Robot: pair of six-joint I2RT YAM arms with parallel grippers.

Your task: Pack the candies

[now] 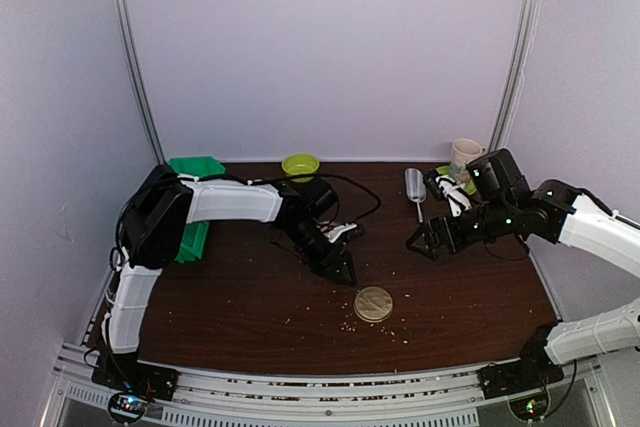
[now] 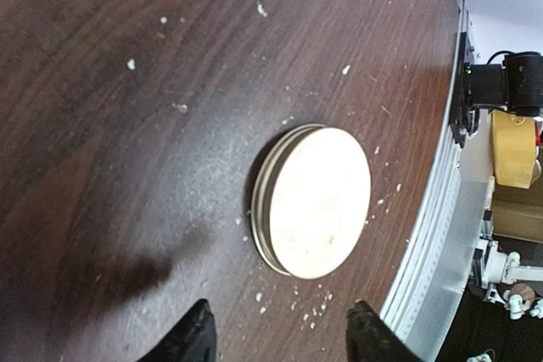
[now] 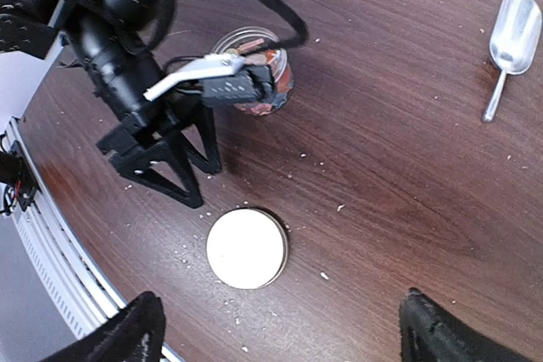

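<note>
While the lid (image 3: 246, 247) lies flat, the left arm (image 3: 127, 48) screens the candies (image 3: 280, 82).

Dark wood table (image 1: 480, 287); pale lilac walls (image 1: 330, 47); metal corner posts (image 1: 135, 57).

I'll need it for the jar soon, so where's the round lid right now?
In the top view the round lid lies flat on the table near its front edge, about centre, just beyond the left claw.

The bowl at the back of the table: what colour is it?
The bowl is lime green, clearest in the top external view.
</note>
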